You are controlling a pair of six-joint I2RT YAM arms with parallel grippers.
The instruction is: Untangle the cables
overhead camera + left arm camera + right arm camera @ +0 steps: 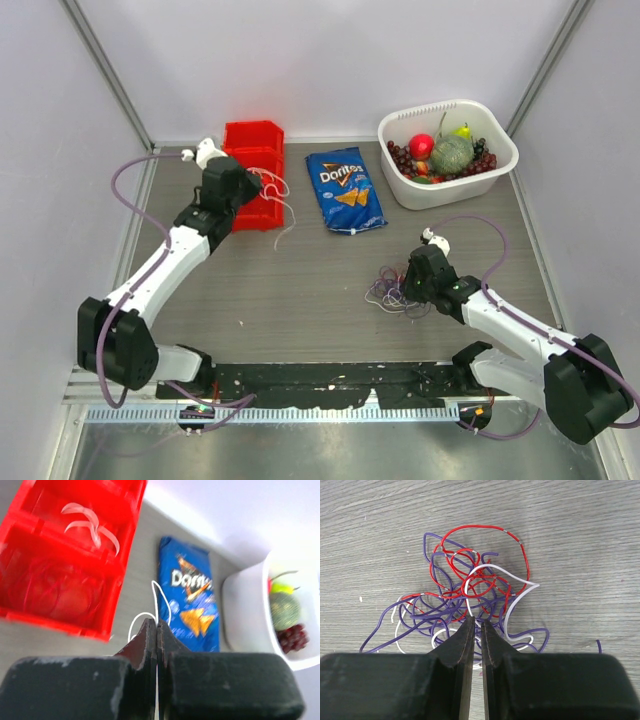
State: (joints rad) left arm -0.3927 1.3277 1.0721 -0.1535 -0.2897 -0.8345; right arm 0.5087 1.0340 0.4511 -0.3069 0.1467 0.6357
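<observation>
Left wrist: left hand clenched on a thin white cable; right hand over the loopy tangle, grip unclear.

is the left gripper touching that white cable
Touching. The left wrist view shows the white cable running out from between the shut jaws of the left gripper, pinched at their tips.

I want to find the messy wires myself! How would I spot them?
Start at the grey table and find the right gripper. The tangle of cables lies right at its fingertips. It is the only knot mixing red, white and purple loops; the white cable in the left gripper is one plain strand.
</observation>
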